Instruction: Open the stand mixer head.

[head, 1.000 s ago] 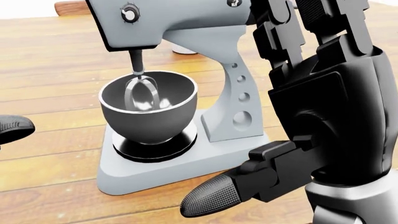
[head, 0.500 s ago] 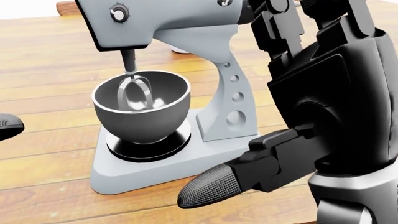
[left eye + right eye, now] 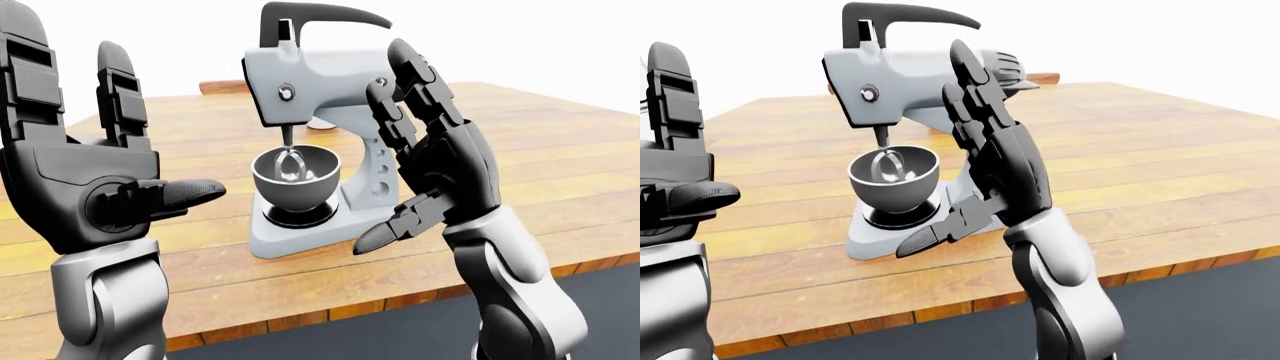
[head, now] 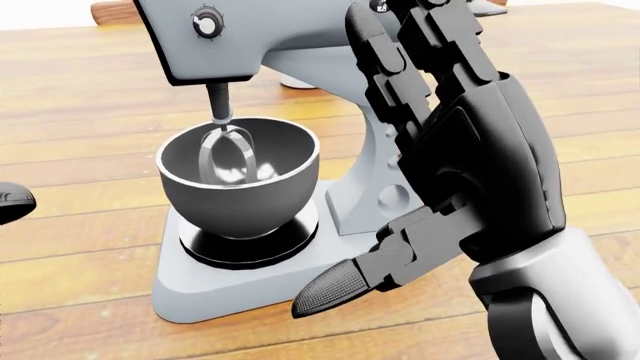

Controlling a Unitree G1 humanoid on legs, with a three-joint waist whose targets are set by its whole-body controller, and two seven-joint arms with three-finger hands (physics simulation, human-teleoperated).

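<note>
Wooden planks make up your work surface, a long table (image 3: pixel 560 150) with a pale, blank backdrop behind it and a dark floor below its near edge. On it stands the grey stand mixer (image 3: pixel 318 142), near the middle of the left-eye view, its head (image 3: pixel 910 79) level over the steel bowl (image 4: pixel 238 180) with the beater (image 4: pixel 228 154) hanging inside (a black handle arches over the top). The bowl sits on a black disc on the mixer's base (image 4: pixel 240 289).

Your right hand (image 3: pixel 430 161) is raised upright just beside the mixer's column, palm turned toward the machine, fingers (image 4: pixel 385 67) extended upward and spread, thumb (image 4: pixel 345 289) jutting low toward the base; it grips nothing, and you cannot tell whether it touches the column. Your left hand (image 3: pixel 85 172) is held up at the left edge of the left-eye view, well apart from the mixer, fingers straight, thumb pointing right, also empty.
</note>
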